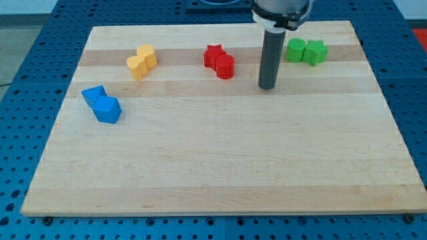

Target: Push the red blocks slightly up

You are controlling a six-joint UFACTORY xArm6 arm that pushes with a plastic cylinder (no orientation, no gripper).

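Red blocks point(219, 61), touching, lie left of my tip point(267, 87); contact should be made from their near side. No jawed tool is seen.

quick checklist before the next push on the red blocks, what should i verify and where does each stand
1. Both red blocks found: the red star-shaped block and the red cylinder-like block sit touching, near the view's top centre. ok
2. My tip placed below the reds for an upward push: it is to their right, apart from them. not ok
3. Path to below the reds clear: bare wooden board there. ok
4. Room above the reds: some board left before the top edge. ok
5. Neighbours clear: the two green blocks to the right, the two yellow blocks and the two blue blocks to the left, all apart from the reds. ok
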